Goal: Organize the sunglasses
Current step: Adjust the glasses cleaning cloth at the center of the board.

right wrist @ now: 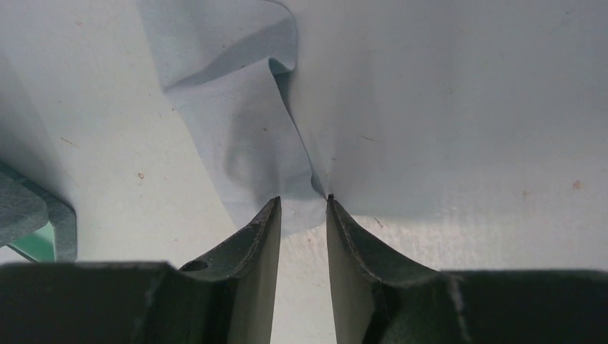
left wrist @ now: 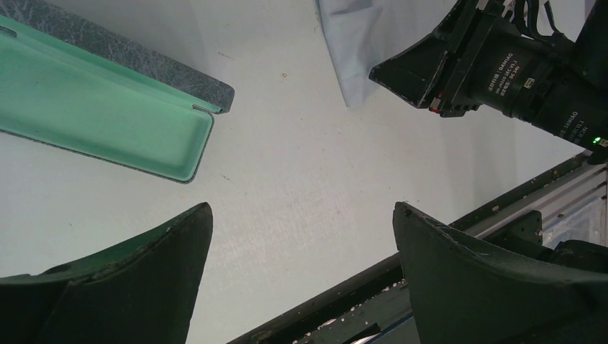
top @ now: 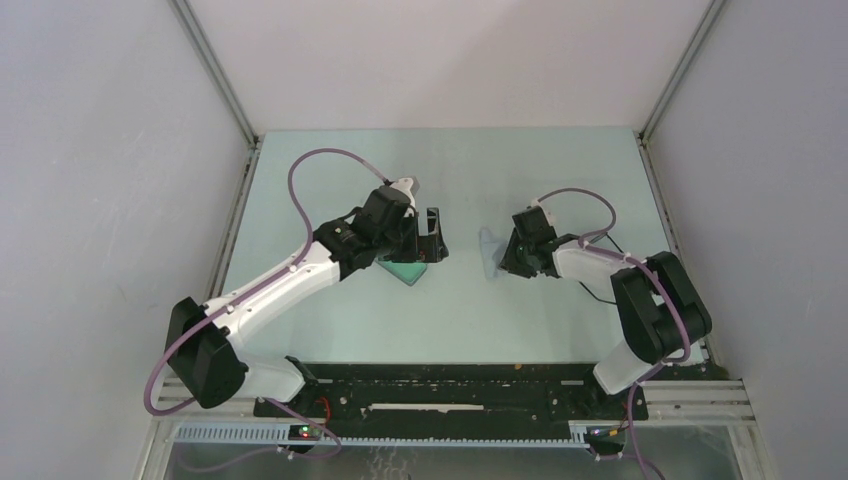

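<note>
At the near edge of the table (top: pixel 450 330) the two arms rise from their bases and reach toward the middle. Beside the right forearm, thin black wire-like lines show on the table on either side of the arm. These look like the sunglasses (top: pixel 600 294), lying mostly hidden beneath the arm, though the top view is too small to be sure of their shape. They sit well apart from the case, and neither gripper touches them. Further in, on the left, the case (left wrist: pixel 107 115) lies open on the table with its green lining facing up and its grey lid folded back behind it. The left gripper (left wrist: pixel 301 209) hangs just beside the case, over bare table, with its fingers spread wide and nothing between them. Across a gap of table to the right, the right gripper (right wrist: pixel 302 202) is down at the cloth (right wrist: pixel 236 136). Its fingers are drawn close with only a narrow slot between them, through which the table shows. The near edge of the cloth lies right at the tips. From there the pale bluish cloth rises in a rumpled fold and spreads away flat toward the far side of the table.
</note>
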You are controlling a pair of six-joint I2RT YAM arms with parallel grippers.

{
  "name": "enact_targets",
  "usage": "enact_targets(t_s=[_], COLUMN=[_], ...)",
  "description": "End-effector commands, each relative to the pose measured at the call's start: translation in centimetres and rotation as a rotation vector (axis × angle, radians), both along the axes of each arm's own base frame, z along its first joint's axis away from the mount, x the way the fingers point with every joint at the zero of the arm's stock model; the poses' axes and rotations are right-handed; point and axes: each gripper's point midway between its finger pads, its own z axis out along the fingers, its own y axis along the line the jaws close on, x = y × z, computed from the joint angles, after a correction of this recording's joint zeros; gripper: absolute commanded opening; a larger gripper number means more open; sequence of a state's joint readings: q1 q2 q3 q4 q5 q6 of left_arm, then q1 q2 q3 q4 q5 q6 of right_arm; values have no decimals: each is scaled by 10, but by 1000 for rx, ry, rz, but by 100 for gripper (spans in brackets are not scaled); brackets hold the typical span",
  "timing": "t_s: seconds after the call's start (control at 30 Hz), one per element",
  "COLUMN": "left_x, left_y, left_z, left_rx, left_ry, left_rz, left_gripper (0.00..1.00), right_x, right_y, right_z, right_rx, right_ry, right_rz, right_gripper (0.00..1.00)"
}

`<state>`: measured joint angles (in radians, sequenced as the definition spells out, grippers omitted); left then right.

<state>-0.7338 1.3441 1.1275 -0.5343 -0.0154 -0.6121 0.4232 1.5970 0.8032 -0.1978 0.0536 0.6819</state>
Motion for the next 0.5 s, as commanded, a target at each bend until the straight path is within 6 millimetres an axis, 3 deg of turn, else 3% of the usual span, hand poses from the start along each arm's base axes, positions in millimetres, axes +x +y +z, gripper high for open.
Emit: enact_targets(t_s=[0.0,0.2,0.27,0.47], left_x=[3,2,2,2], left_y=[-8,-8,-8,-13], left_z=[12,12,12,11], left_rx=[-34,-33,-31,-39], left_ry=[-23,-19,-19,-5], left_rz=[-2,-7,-9,-27], left_gripper=[100,100,100,100], right_x=[-10,-8,-7,-8], right_y=[3,4,4,7], right_z=[-19,-16,-12,9], right_rx=[-28,-13,-7,12], right_ry=[56,49,41,13], right_rz=[23,16,21,43], right_gripper=[36,12,0,0])
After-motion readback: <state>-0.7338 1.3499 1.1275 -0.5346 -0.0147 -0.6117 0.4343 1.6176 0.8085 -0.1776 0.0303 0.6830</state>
